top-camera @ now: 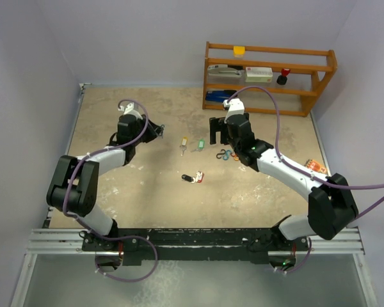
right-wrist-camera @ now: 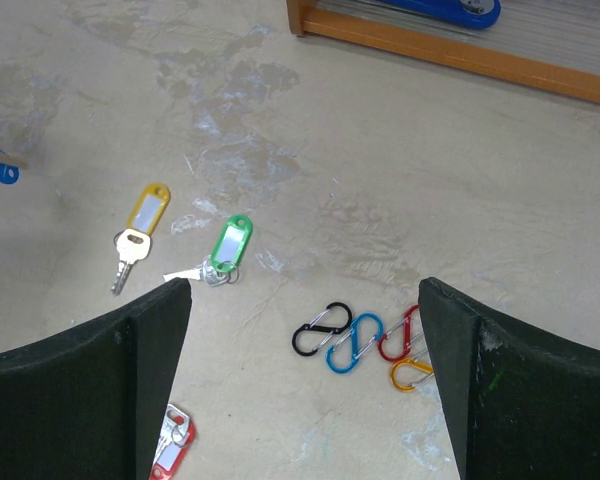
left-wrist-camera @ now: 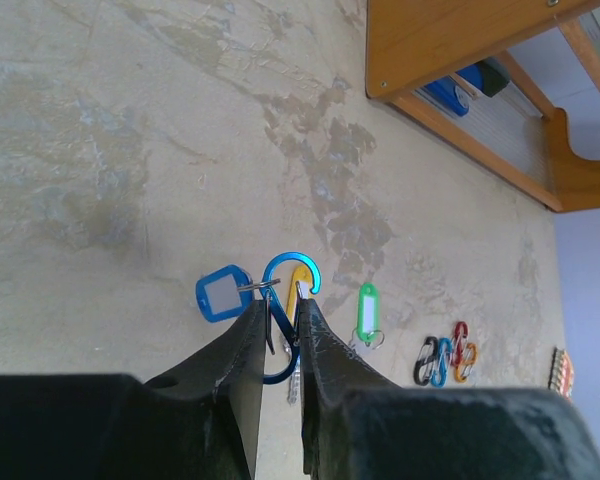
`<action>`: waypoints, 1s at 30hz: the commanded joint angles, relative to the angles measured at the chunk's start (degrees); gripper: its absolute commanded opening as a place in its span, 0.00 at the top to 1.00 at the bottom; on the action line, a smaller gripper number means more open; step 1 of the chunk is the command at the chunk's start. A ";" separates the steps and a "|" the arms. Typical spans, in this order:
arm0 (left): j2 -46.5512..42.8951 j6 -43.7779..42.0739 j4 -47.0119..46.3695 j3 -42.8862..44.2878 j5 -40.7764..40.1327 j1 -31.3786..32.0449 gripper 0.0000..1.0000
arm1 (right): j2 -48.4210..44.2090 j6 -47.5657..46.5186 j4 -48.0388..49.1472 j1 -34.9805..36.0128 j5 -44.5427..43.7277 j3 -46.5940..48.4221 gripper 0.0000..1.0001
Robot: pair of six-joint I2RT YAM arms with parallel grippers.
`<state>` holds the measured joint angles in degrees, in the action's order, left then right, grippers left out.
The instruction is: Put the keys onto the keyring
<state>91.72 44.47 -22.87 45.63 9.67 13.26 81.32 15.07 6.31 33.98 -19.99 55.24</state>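
My left gripper (left-wrist-camera: 282,320) is shut on a blue S-shaped carabiner keyring (left-wrist-camera: 285,262) and holds it above the table. A blue-tagged key (left-wrist-camera: 223,293) hangs on the keyring. The yellow key (right-wrist-camera: 145,225), the green key (right-wrist-camera: 230,245) and the red key (right-wrist-camera: 175,440) lie loose on the table. From above, the yellow key (top-camera: 184,146) and green key (top-camera: 200,146) lie mid-table, with the black key (top-camera: 187,177) next to the red key (top-camera: 199,177) nearer the arms. My right gripper (right-wrist-camera: 302,287) is open and empty, above several small coloured clips (right-wrist-camera: 360,340).
A wooden shelf (top-camera: 269,73) with small items stands at the back right. The coloured clips (top-camera: 227,155) lie beside my right gripper (top-camera: 217,137). A small orange item (top-camera: 317,167) lies at the right edge. Grey walls close in the table on three sides.
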 commanded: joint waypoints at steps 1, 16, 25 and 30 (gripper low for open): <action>1.96 2.42 -8.88 -0.58 2.51 -0.42 0.86 | -1.69 0.14 0.93 -0.31 0.17 0.26 0.02; 12.66 5.32 -19.52 3.21 0.64 -0.59 0.83 | -0.81 0.23 0.97 -0.36 0.92 0.58 0.02; 16.54 6.91 -24.36 7.13 3.40 -0.60 0.70 | -0.28 0.10 0.57 -0.40 1.29 0.83 0.02; 15.16 6.61 -23.37 6.87 3.27 -0.60 0.55 | -0.20 0.09 0.46 -0.49 1.70 0.96 0.02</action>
<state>108.22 50.57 -43.13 50.87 12.14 13.15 81.34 15.07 6.24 33.69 -18.81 55.24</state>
